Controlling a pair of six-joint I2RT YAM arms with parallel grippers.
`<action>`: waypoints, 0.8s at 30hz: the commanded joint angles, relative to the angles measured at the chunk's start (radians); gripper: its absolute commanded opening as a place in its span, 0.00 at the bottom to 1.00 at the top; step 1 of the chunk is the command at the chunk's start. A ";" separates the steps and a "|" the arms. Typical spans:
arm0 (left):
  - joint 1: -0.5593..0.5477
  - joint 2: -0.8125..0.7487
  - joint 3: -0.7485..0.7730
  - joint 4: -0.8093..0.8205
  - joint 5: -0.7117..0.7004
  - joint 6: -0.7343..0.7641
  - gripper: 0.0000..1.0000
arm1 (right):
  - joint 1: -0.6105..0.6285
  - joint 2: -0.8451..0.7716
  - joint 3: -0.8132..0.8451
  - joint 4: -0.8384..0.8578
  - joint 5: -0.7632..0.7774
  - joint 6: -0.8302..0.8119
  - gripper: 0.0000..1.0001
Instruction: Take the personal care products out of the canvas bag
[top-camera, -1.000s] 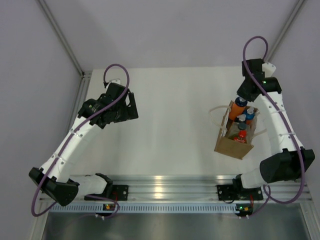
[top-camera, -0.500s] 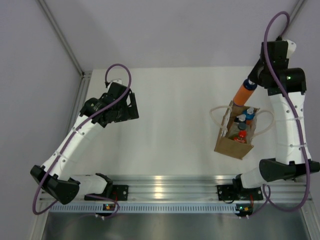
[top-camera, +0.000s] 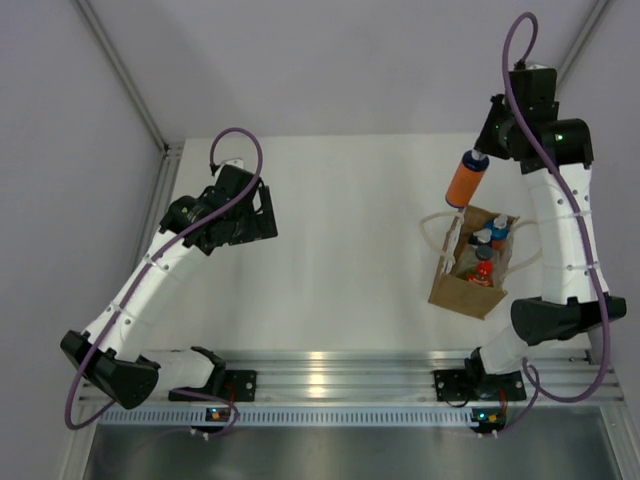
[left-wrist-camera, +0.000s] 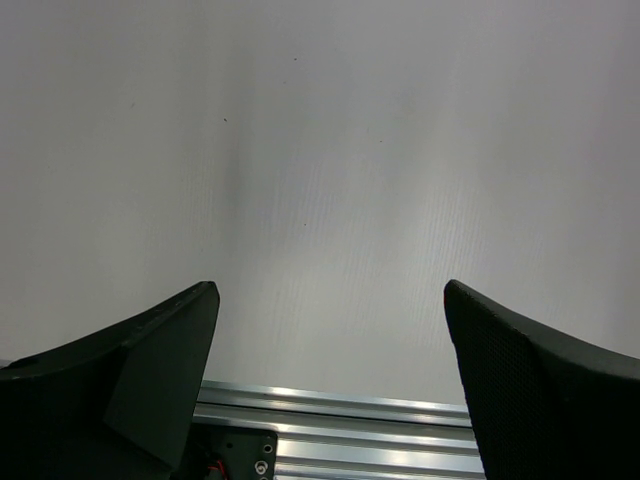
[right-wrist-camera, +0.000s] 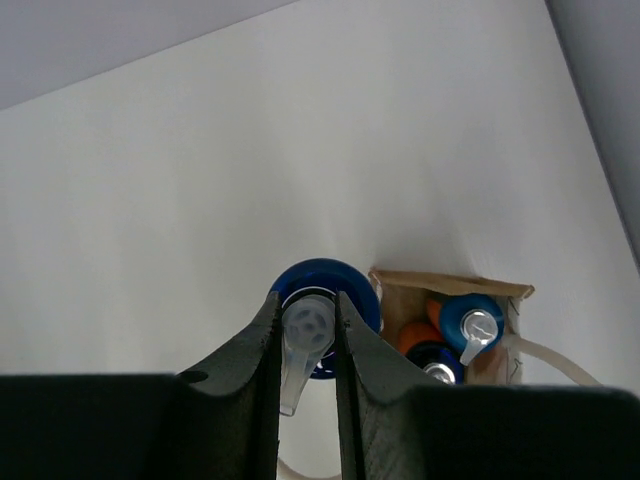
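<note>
My right gripper (top-camera: 480, 158) is shut on the white pump nozzle above the dark-blue cap (right-wrist-camera: 322, 300) of an orange bottle (top-camera: 464, 180) and holds it in the air, up and to the left of the canvas bag (top-camera: 466, 288). The tan bag stands upright at the right of the table, white loop handles out to the sides. Inside it show a light-blue-capped bottle (top-camera: 499, 231), a greyish bottle (top-camera: 482, 239), a red-capped bottle (top-camera: 484, 268) and, in the right wrist view, a dark cap (right-wrist-camera: 433, 361). My left gripper (left-wrist-camera: 330, 340) is open and empty over bare table at the left.
An aluminium rail (top-camera: 330, 370) runs along the near edge of the white table (top-camera: 340, 250). Grey walls close in the back and both sides. The bag's left handle (top-camera: 432, 228) loops out onto the table.
My right gripper has lifted the dark-blue-capped orange bottle out of the bag and carried it up and left. The left arm has not moved.
</note>
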 joint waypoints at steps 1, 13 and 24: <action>-0.002 -0.020 0.032 0.011 -0.023 0.010 0.98 | 0.055 0.034 0.071 0.197 -0.049 -0.035 0.00; -0.004 -0.055 0.000 0.009 -0.042 0.001 0.98 | 0.262 0.239 0.095 0.344 -0.027 -0.053 0.00; -0.004 -0.083 -0.032 0.011 -0.054 -0.007 0.98 | 0.442 0.413 0.080 0.531 -0.026 -0.083 0.00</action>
